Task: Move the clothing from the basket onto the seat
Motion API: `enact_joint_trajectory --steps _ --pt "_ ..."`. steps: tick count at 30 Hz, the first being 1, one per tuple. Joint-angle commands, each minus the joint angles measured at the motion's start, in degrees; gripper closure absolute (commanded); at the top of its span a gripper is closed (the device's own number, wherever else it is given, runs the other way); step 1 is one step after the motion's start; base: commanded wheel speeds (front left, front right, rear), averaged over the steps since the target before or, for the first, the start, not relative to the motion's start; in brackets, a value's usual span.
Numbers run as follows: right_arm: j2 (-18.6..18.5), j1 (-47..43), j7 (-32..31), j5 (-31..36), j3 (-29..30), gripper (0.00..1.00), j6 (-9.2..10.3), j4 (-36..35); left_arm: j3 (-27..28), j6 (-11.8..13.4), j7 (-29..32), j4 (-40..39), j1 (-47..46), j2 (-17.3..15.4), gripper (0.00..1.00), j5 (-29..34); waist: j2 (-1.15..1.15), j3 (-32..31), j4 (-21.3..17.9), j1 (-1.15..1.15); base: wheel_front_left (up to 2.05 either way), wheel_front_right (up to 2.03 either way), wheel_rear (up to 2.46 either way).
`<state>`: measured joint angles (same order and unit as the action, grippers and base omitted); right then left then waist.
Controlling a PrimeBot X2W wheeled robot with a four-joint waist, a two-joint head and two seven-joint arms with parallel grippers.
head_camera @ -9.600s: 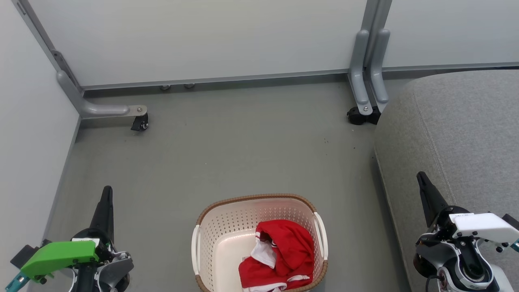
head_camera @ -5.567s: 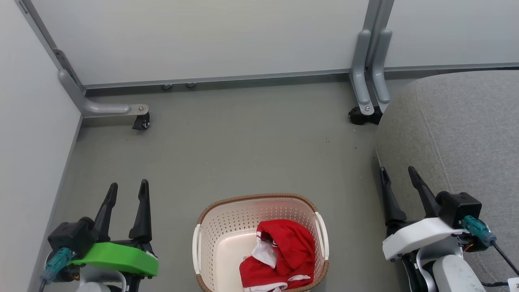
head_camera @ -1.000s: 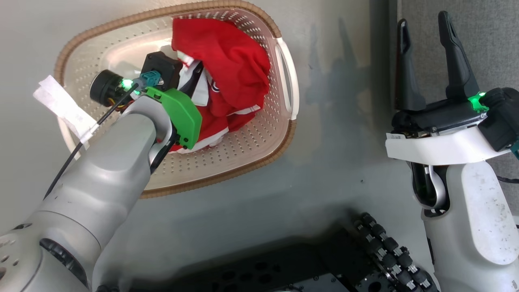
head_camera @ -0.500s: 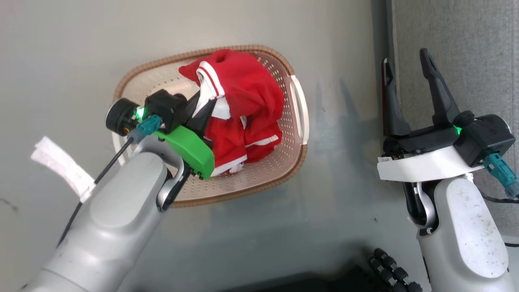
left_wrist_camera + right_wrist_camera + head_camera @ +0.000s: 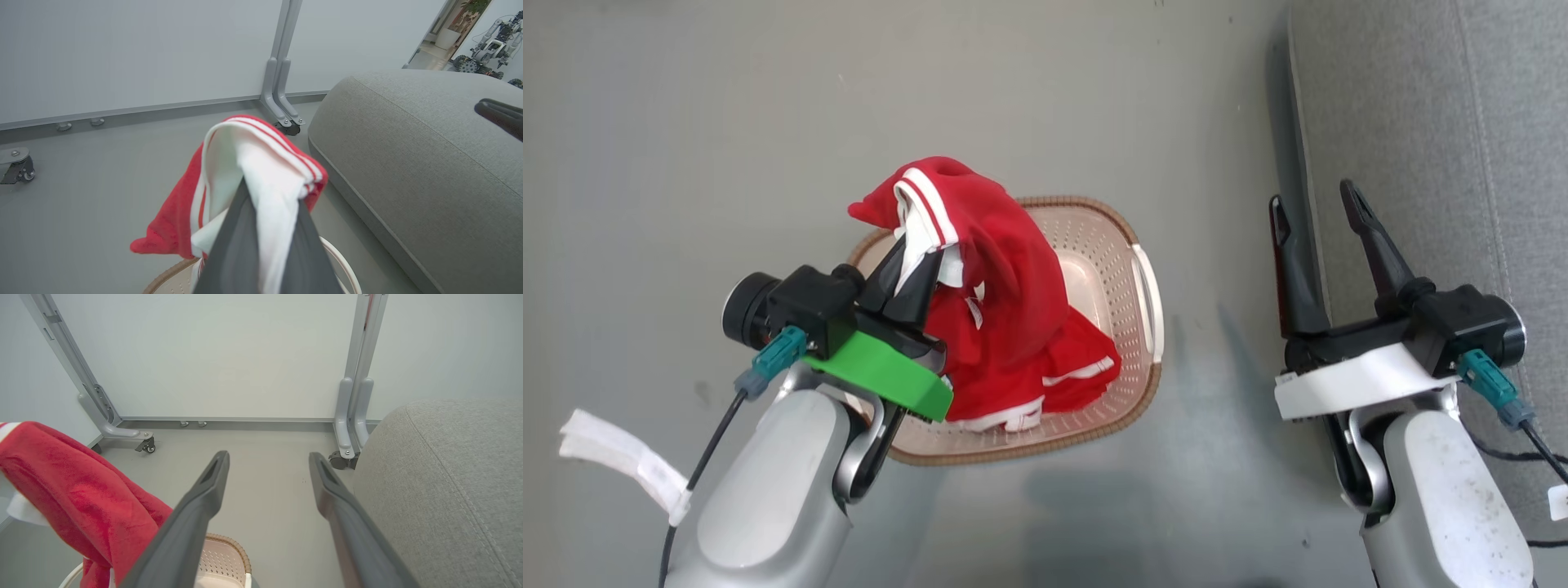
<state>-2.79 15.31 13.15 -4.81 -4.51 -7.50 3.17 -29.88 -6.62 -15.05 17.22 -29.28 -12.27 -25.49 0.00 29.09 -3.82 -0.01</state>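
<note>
Head camera looks straight down; wrist cameras face wall (image 5: 245, 355), sharing seat (image 5: 449, 477).

No writing, number or brand mark can be read anywhere. A small white tag (image 5: 1558, 502) hangs well to the right of the basket (image 5: 1107, 278), too small to show any print. A strip of white tape (image 5: 613, 457) well to the left of the basket looks blank on the face that shows.
</note>
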Motion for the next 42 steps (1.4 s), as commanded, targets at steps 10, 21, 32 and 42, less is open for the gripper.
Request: enact_joint_trajectory --steps 10,21,32,42 --pt "-0.16 -5.97 -1.8 -1.19 -0.65 0.0 0.01 0.63 5.09 -0.86 -0.17 -9.0 7.32 0.78 1.0 2.71 0.0 -14.96 3.1 0.01 0.0 0.0 0.0" --pt "-0.16 -10.95 -4.16 -2.37 -1.2 0.0 0.01 -0.26 5.27 -0.99 -0.17 -14.32 10.86 0.43 1.0 0.25 0.0 -23.59 3.06 0.01 0.0 0.0 0.0" --pt "-0.16 -16.24 -6.27 -3.45 -2.07 0.0 0.01 -2.67 4.57 -0.97 -0.17 -16.77 16.47 -0.35 1.0 -0.01 0.0 -29.23 2.37 0.01 0.0 0.0 0.0" --pt "-0.15 -18.1 -7.05 -4.18 -2.6 0.0 0.01 -3.97 3.75 -0.02 0.08 -18.29 18.72 -0.57 1.0 0.26 0.0 -30.21 2.21 0.01 0.0 0.0 0.0"
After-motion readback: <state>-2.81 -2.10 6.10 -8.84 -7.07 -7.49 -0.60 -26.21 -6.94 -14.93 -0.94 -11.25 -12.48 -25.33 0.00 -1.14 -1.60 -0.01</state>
